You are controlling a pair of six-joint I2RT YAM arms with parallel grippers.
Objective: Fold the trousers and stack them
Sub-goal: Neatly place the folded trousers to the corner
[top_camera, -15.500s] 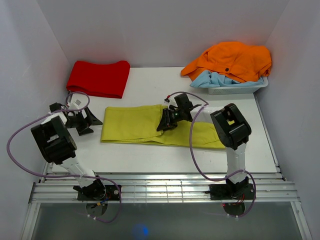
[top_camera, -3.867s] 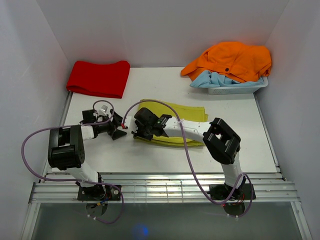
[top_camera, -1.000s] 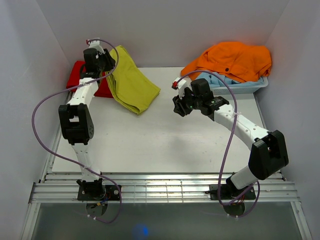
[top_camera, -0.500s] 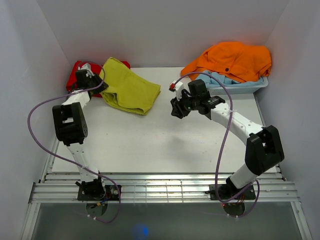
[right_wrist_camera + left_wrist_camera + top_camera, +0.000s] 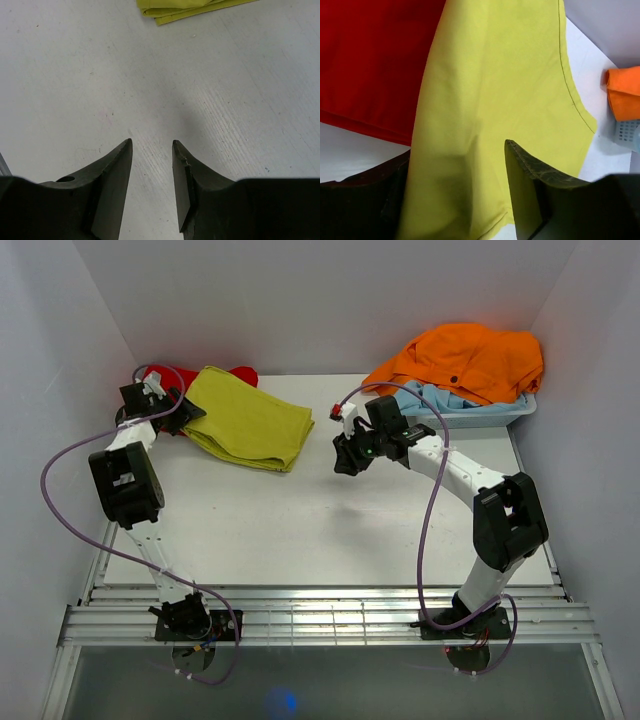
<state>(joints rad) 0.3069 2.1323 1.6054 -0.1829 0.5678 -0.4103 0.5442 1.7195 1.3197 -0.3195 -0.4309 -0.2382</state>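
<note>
Stacking step, near done: folded yellow-green cotton trousers [image 5: 248,425] lie far left, partly over a red folded cloth [image 5: 168,374], left gripper [image 5: 178,410] wide with fabric loose between, right gripper [image 5: 345,458] narrowly parted, empty; next, left should back off without dragging cloth.

The white counter [image 5: 320,530] carries a red cloth [image 5: 243,374] in its far left corner, folded yellow-green trousers [image 5: 250,425] (partly overlapping that cloth) and, far right, a pale basket [image 5: 470,421] heaped with clothes [image 5: 470,360].
</note>
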